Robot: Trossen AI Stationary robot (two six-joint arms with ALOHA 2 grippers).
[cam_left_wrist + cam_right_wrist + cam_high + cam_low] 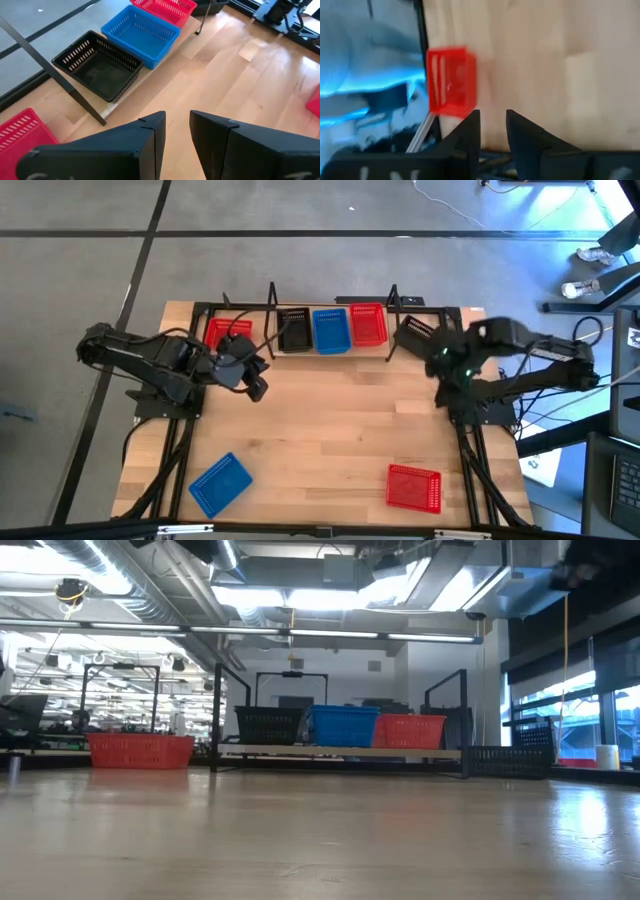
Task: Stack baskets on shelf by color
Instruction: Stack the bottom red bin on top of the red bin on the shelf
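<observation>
Both jaws stand parted by a narrow gap and hold nothing; the left gripper (258, 387) hovers over the desk (340, 430) just in front of the shelf (372, 349), the right gripper (493, 131) sits by the shelf's right end. On the shelf three baskets stand side by side: a black basket (99, 65), a blue basket (141, 33) and a red basket (368, 324); another red basket (222, 331) rests left of the shelf's post, and a black basket (416, 333) lies tilted at the right end. Two more lie well apart near the desk's front edge: a blue one (221, 482) on the left, a red one (414, 486) on the right.

These mesh baskets look light and fairly stiff, yet thin-walled and likely to flex; the smooth plastic may slip; I would judge the rim of one long wall the best hold, one finger inside and one outside.

Open room is generous across the desk's middle; the tight spots are the thin black posts (55, 75) of the shelf and the near edge of the desk beside the two loose baskets.
</observation>
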